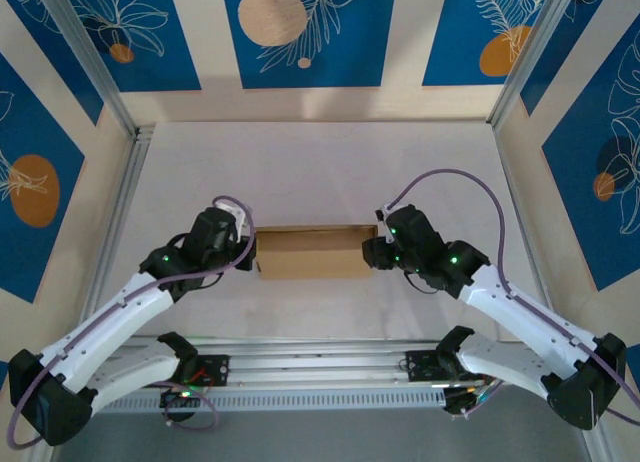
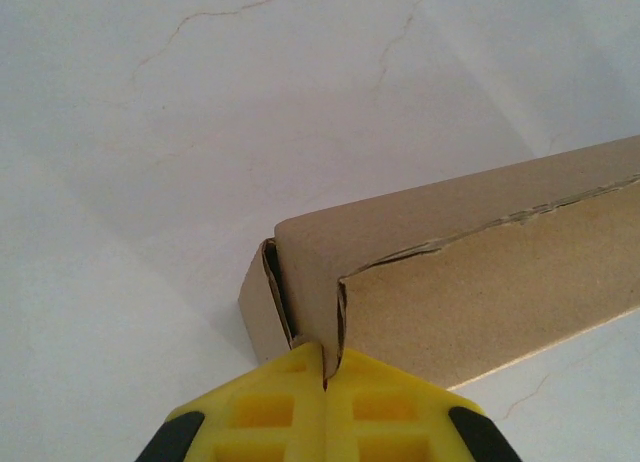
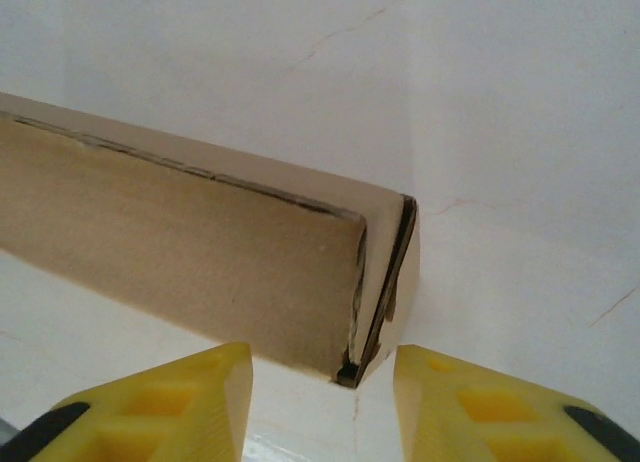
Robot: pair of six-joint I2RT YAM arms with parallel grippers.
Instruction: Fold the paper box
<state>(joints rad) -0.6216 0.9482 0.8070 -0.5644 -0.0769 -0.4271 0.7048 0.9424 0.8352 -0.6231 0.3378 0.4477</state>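
Observation:
The paper box (image 1: 315, 254), a shallow brown cardboard box with its lid down, lies flat in the middle of the white table between the two arms. At the box's left end my left gripper (image 1: 252, 250) is shut. In the left wrist view its yellow fingers (image 2: 275, 402) pinch the cardboard edge at the near left corner of the paper box (image 2: 480, 272). My right gripper (image 1: 372, 250) is at the right end. In the right wrist view it (image 3: 323, 367) stands open, and the near right corner of the paper box (image 3: 180, 252) sits just beyond the gap, touching neither finger.
Aluminium frame posts (image 1: 120, 232) and patterned blue-and-cream walls close in the table on the left, right and back. A metal rail (image 1: 320, 367) with both arm bases runs along the near edge. Bare white tabletop (image 1: 320, 172) lies behind the box.

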